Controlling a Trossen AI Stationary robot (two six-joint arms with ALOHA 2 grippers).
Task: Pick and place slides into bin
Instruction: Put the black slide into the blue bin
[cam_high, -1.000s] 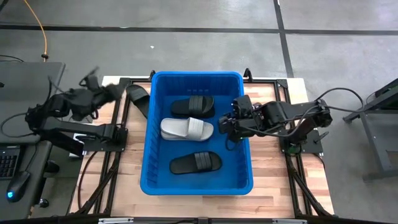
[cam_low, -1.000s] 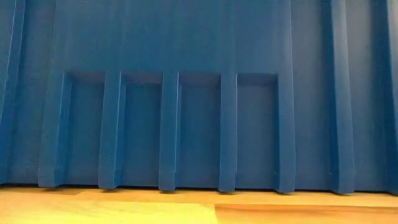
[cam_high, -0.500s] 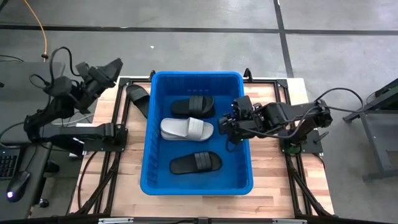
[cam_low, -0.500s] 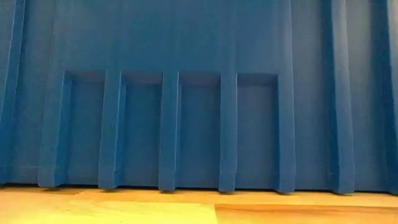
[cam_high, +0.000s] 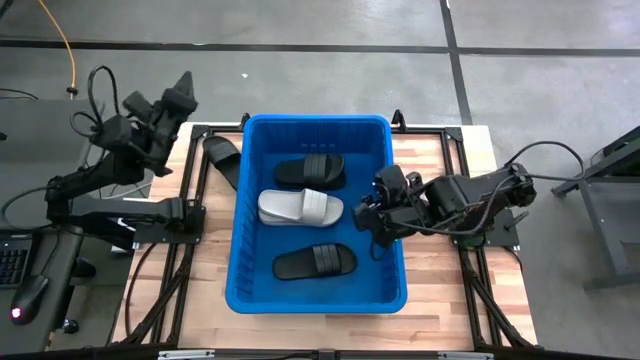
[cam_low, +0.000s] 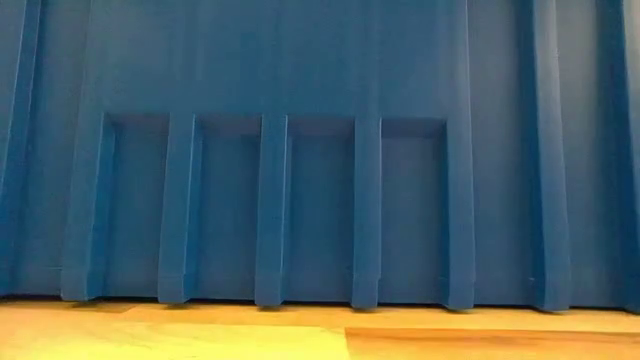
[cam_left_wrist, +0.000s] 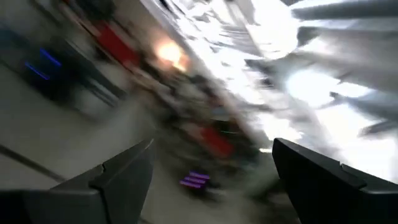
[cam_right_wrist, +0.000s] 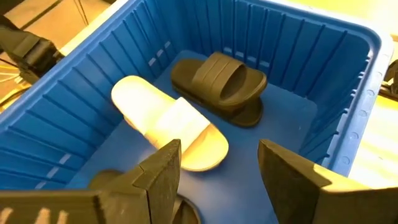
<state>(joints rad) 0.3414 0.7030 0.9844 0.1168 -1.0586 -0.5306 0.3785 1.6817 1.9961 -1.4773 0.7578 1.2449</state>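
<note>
3 black slides (cam_high: 310, 169), 1 grey slide (cam_high: 300, 207), 1 bin (cam_high: 245, 255).

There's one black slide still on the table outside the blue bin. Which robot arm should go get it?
Probably the left. The black slide lies on the table beside the bin's left wall, and the left gripper is open, empty and raised on that side. The right gripper hangs at the bin's opposite wall.

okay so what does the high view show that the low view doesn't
Only the high view shows what lies inside the bin: two black slides and a light grey slide. It also shows a fourth black slide on the table outside it, the raised left gripper and the right gripper, open over the bin's edge.

Only the low view shows the bin's ribbed outer wall close up.

Both show the blue bin on the wooden table.
</note>
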